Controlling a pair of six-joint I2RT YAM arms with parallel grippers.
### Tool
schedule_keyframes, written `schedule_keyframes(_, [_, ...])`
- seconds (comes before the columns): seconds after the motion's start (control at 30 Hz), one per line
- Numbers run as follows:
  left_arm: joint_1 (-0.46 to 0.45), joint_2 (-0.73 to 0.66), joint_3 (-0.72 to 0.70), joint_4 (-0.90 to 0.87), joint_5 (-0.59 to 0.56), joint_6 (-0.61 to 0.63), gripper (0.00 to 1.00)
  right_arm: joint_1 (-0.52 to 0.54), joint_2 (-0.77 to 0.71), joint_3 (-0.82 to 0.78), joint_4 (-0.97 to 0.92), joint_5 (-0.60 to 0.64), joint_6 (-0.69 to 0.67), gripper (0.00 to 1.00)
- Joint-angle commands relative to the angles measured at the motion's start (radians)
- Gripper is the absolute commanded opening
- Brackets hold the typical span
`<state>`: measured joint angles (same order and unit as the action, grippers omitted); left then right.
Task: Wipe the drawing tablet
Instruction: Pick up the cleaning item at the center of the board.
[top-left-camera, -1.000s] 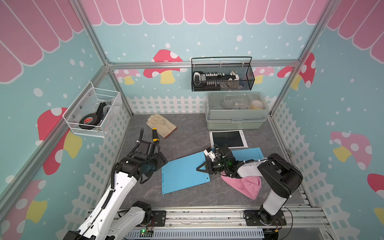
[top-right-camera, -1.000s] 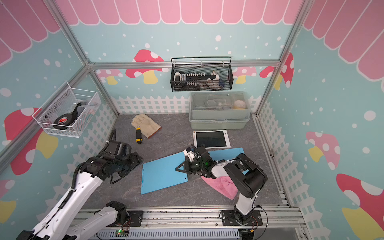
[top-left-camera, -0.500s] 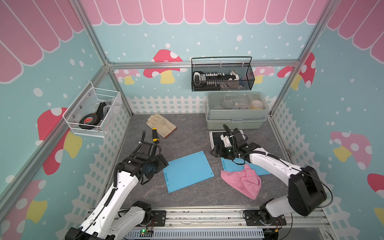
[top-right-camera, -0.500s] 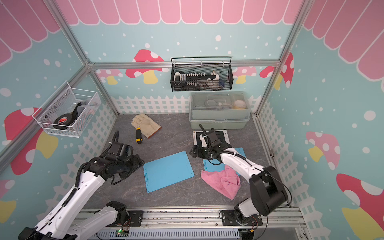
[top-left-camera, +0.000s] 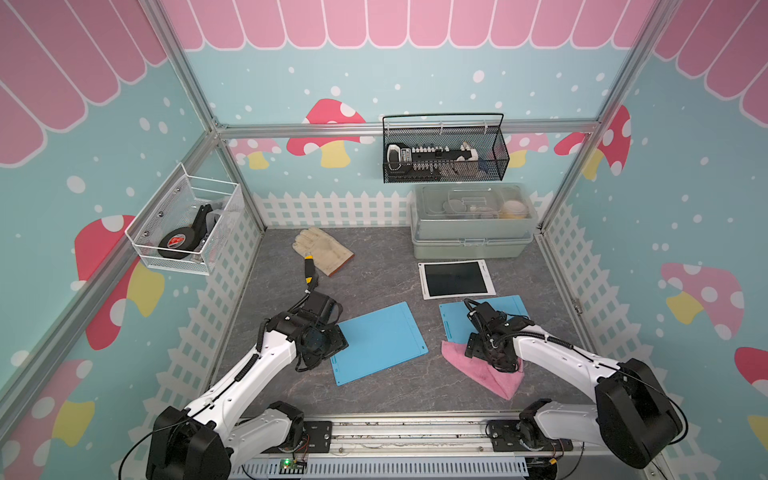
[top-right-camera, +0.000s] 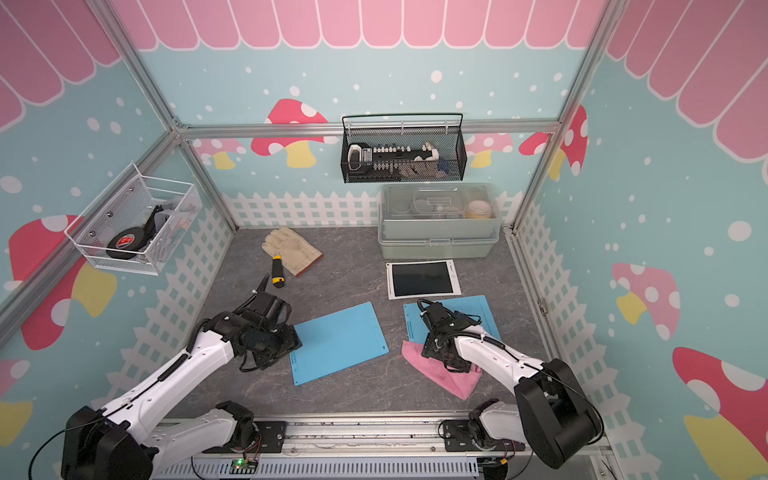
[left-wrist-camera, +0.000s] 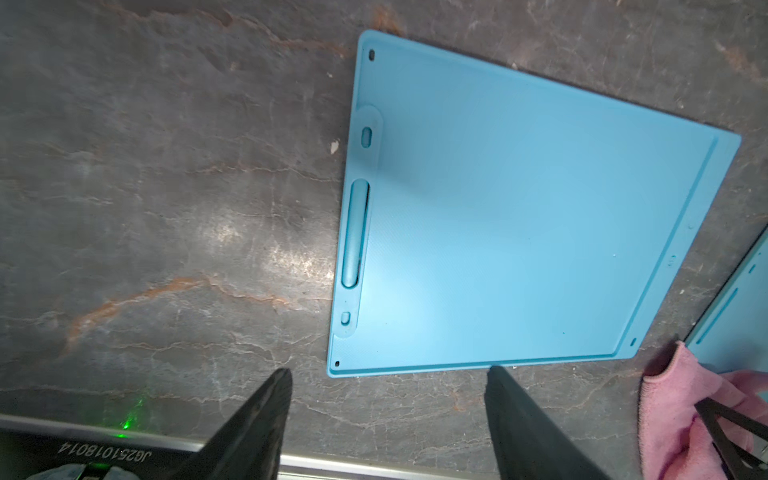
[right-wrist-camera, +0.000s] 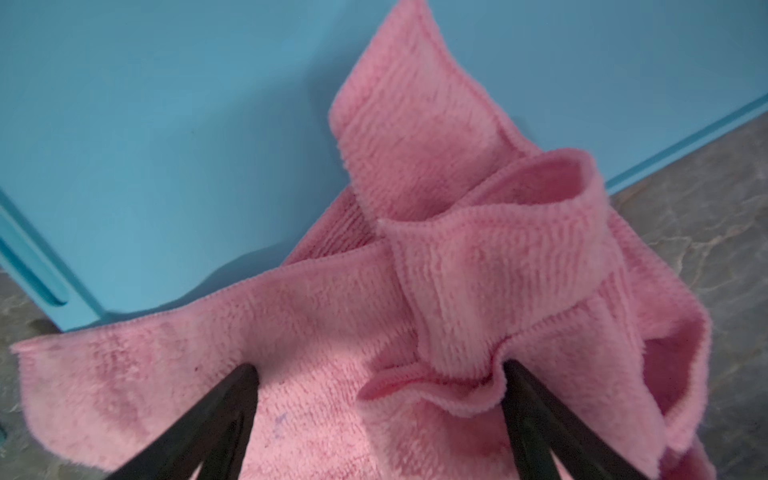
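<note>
Over to the right claw (right-wrist-camera: 378, 365): aimed steeply down off a sharply bent wrist, at the end of a white forearm reaching in low from an elbow folded out near the front rail (top-left-camera: 415, 434). Spread wide, with fingers (right-wrist-camera: 552, 415) planted in the pink cloth (right-wrist-camera: 457, 270) and clamped on nothing, only a loose raised fold bunched between the tips and leaning on one of them. Right under that claw and just ahead of it, see the cloth draped partly over the near edge of a blue tablet (top-left-camera: 455, 316), partly on the grey floor (top-left-camera: 374, 266). Farther ahead of the same claw, past the blue tablet, find the white tablet (top-left-camera: 455, 279), flat, dark screen up, well clear of the cloth and close to the box (top-left-camera: 471, 241). Now to the left claw (left-wrist-camera: 388, 370): parted too, with nothing between the fingers, hanging over bare floor, tips down and just short of the edge of a second blue tablet (top-left-camera: 376, 343). Clearly not touching the floor. Behind it, a left arm stretched forward from its base, elbow raised, wrist tipped over.
</note>
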<state>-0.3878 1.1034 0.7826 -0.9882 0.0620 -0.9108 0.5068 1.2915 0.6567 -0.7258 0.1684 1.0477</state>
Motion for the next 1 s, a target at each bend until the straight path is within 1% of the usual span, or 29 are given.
schedule_keyframes(0.0, [-0.016, -0.007, -0.009, 0.027, -0.014, -0.038, 0.73, 0.006, 0.013, -0.019, 0.002, 0.019, 0.047, 0.94])
schedule_keyframes(0.17, [-0.017, -0.024, -0.019, 0.032, -0.016, -0.043, 0.73, 0.007, 0.042, -0.039, 0.023, -0.043, 0.025, 0.94])
schedule_keyframes(0.2, [-0.017, -0.028, -0.019, 0.033, -0.017, -0.043, 0.73, 0.008, 0.045, -0.042, 0.021, -0.049, 0.026, 0.93])
schedule_keyframes(0.23, [-0.017, -0.030, -0.020, 0.033, -0.017, -0.044, 0.73, 0.007, 0.049, -0.046, 0.019, -0.052, 0.026, 0.89])
schedule_keyframes(0.3, [-0.017, -0.032, -0.022, 0.033, -0.019, -0.046, 0.73, 0.007, 0.059, -0.054, 0.020, -0.059, 0.029, 0.78])
schedule_keyframes(0.4, [-0.017, -0.033, -0.023, 0.038, -0.018, -0.051, 0.73, 0.008, 0.086, -0.069, 0.048, -0.089, 0.029, 0.55])
schedule_keyframes(0.5, [-0.017, -0.034, -0.020, 0.041, -0.018, -0.051, 0.73, 0.007, 0.114, -0.088, 0.089, -0.115, 0.035, 0.36])
schedule_keyframes(0.53, [-0.016, -0.034, -0.019, 0.041, -0.019, -0.050, 0.73, 0.008, 0.121, -0.094, 0.101, -0.122, 0.038, 0.28])
schedule_keyframes(0.57, [-0.017, -0.034, -0.018, 0.041, -0.021, -0.049, 0.73, 0.008, 0.128, -0.097, 0.108, -0.125, 0.042, 0.23])
schedule_keyframes(0.73, [-0.017, -0.032, -0.020, 0.042, -0.026, -0.048, 0.73, 0.008, 0.103, -0.072, 0.142, -0.118, 0.023, 0.03])
schedule_keyframes(0.77, [-0.017, -0.030, -0.022, 0.042, -0.028, -0.048, 0.73, 0.008, 0.096, -0.054, 0.138, -0.118, 0.017, 0.00])
schedule_keyframes(0.87, [-0.017, -0.016, -0.022, 0.042, -0.032, -0.041, 0.73, 0.009, 0.074, 0.014, 0.082, -0.117, 0.019, 0.00])
schedule_keyframes(0.97, [-0.017, -0.005, -0.019, 0.041, -0.046, -0.031, 0.73, 0.008, 0.014, 0.070, -0.001, -0.098, 0.066, 0.00])
